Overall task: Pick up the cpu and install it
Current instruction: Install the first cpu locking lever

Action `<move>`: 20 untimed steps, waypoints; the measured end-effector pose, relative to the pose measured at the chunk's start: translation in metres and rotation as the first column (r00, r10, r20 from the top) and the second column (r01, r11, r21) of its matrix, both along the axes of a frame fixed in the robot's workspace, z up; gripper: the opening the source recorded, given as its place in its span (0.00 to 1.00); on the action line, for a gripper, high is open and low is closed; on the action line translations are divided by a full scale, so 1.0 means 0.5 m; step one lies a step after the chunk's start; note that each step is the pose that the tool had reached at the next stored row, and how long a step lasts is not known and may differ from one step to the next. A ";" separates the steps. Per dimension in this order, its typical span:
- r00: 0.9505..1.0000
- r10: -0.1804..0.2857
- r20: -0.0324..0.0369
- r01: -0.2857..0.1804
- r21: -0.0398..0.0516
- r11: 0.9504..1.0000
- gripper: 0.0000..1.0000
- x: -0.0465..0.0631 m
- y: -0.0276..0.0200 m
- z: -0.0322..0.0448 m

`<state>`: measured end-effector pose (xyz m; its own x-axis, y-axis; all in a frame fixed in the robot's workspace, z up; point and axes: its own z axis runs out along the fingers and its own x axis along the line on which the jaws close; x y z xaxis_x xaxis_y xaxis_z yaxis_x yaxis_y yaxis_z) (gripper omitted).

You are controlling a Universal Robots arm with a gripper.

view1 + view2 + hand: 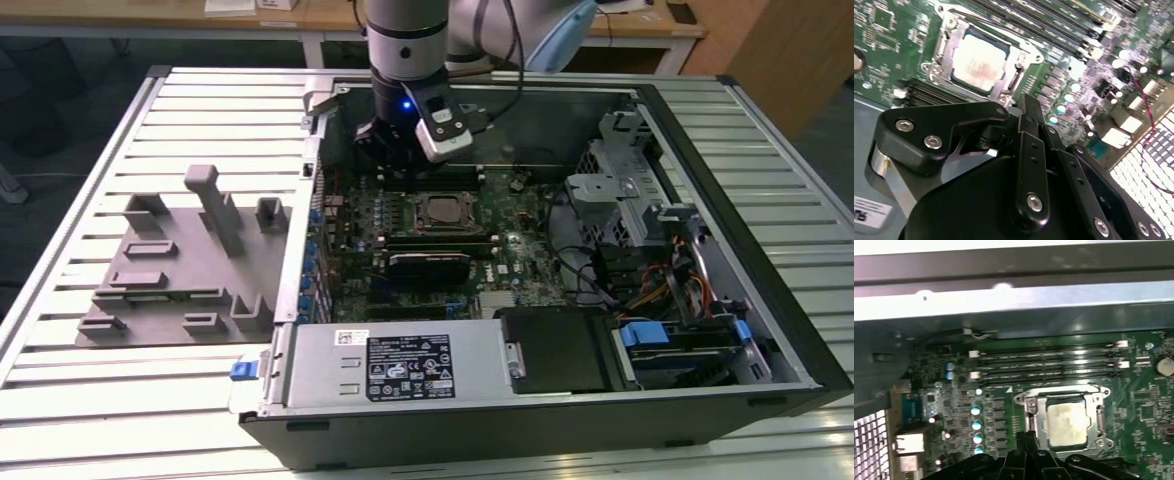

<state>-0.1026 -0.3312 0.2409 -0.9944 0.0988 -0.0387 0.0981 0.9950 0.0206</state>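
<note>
The cpu [438, 211] is a small silver square lying flat inside the metal-framed socket on the green motherboard, within the open computer case. Both wrist views show its shiny top, cpu [979, 62] and cpu [1066, 425], framed by the socket's bracket. My gripper [387, 165] hangs over the board just behind the socket, toward the case's back wall, clear of the chip. In both wrist views its black fingertips [1026, 107] meet with nothing between them, gripper [1026, 436] shut and empty.
A grey tray [174, 270] with upright fixtures lies at the exterior view's left, outside the case. A black finned block [430, 266] sits in front of the socket. Memory slots [1049, 365] run behind it. A power supply [387, 365] and drive cage [627, 190] crowd the case.
</note>
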 end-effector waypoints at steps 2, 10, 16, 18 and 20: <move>1.000 0.000 0.000 0.000 0.000 1.000 0.11 -0.009 0.0000 0.000; 1.000 0.000 0.001 0.000 0.021 1.000 0.11 -0.033 0.0000 0.000; 1.000 0.000 0.003 0.000 0.069 0.998 0.11 -0.034 0.0000 0.003; 1.000 0.000 0.003 0.000 0.079 0.997 0.11 -0.034 0.0000 0.006; 1.000 0.000 0.004 0.000 0.096 0.995 0.11 -0.034 0.0000 0.009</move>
<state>-0.1198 -0.3312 0.2453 -0.9942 0.1024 -0.0329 0.0980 0.9884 0.1161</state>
